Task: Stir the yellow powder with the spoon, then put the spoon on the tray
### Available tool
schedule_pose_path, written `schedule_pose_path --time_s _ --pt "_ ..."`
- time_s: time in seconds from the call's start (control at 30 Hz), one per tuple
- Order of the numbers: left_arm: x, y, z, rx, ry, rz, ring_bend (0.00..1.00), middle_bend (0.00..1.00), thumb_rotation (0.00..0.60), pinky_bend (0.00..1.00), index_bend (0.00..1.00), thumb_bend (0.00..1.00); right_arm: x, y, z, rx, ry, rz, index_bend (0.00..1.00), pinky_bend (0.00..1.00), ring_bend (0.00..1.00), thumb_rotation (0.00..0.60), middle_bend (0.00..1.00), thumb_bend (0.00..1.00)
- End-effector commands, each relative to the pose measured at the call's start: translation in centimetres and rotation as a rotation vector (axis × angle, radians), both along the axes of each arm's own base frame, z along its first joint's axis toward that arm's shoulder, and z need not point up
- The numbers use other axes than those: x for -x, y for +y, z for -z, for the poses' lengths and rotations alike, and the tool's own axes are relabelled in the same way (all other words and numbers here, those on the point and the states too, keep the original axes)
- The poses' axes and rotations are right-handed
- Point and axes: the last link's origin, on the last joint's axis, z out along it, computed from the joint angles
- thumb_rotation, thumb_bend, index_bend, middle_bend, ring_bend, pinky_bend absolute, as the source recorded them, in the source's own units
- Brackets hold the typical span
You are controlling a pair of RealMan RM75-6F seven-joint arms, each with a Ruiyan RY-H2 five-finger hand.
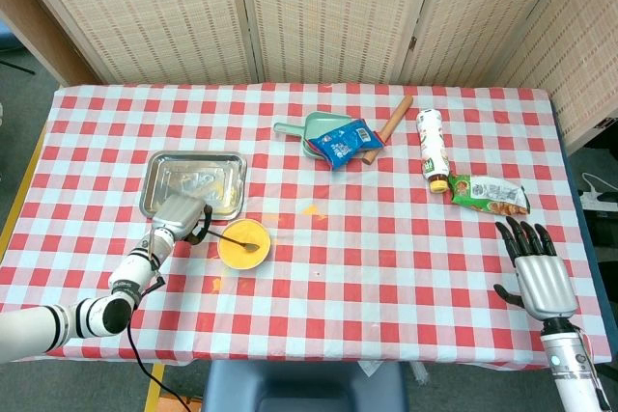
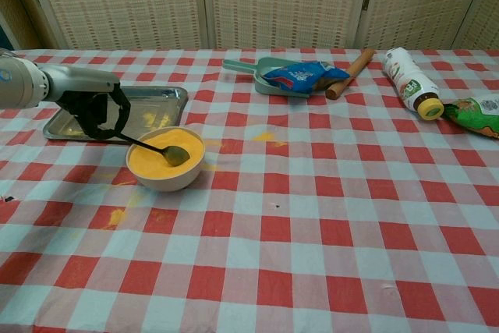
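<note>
A white bowl [image 2: 165,165] of yellow powder [image 1: 243,241] stands just in front of the steel tray [image 2: 54,127], which also shows in the head view [image 1: 162,171]. My left hand [image 2: 95,112] [image 1: 179,216] grips the dark handle of the spoon [image 2: 160,150] left of the bowl. The spoon's head [image 1: 250,246] rests in the powder toward the bowl's right side. My right hand [image 1: 536,267] is open, fingers spread, near the table's front right edge, far from the bowl.
Spilled yellow powder [image 2: 115,215] lies in front of the bowl, with another patch [image 2: 265,137] to its right. A green dustpan with a blue packet [image 2: 300,76], a rolling pin [image 2: 350,72], a lying bottle [image 2: 409,82] and a green packet [image 2: 475,112] sit at the back right.
</note>
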Motion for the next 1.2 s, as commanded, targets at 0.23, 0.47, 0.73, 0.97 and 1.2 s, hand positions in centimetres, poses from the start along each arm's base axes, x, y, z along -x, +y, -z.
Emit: schedule_pose_path --time_s 0.23,0.47,0.73,0.97,1.2 --pt "0.1 -0.4 -0.4 0.006 -0.117 -0.036 1.0 1.0 0.6 1.0 0.88 0.57 0.0 0.1 -0.1 0.0 -0.001 0.0 0.0 0.0 0.0 0.6 0.0 0.09" --pt "0.0 -2.0 -1.2 0.012 -0.179 -0.009 1.0 1.0 0.6 1.0 0.97 0.73 -0.1 0.2 -0.2 -0.002 -0.007 -0.005 0.0 0.0 0.0 0.6 0.0 0.09" --pt "-0.1 -4.5 -1.9 0.012 -0.219 0.031 1.0 1.0 0.6 1.0 1.0 0.81 -0.6 0.8 -0.1 -0.014 -0.016 -0.028 0.0 0.0 0.0 0.6 0.0 0.09" --pt "-0.2 -4.9 -2.9 -0.06 -0.189 0.071 1.0 1.0 0.6 1.0 0.99 0.83 -0.9 1.3 -0.3 -0.017 -0.024 -0.044 0.0 0.0 0.0 0.6 0.0 0.09" --pt "0.5 -5.7 -3.3 -0.136 -0.093 0.122 1.0 1.0 0.6 1.0 1.0 0.83 -0.9 1.3 -0.6 -0.013 -0.03 -0.05 0.0 0.0 0.0 0.6 0.0 0.09"
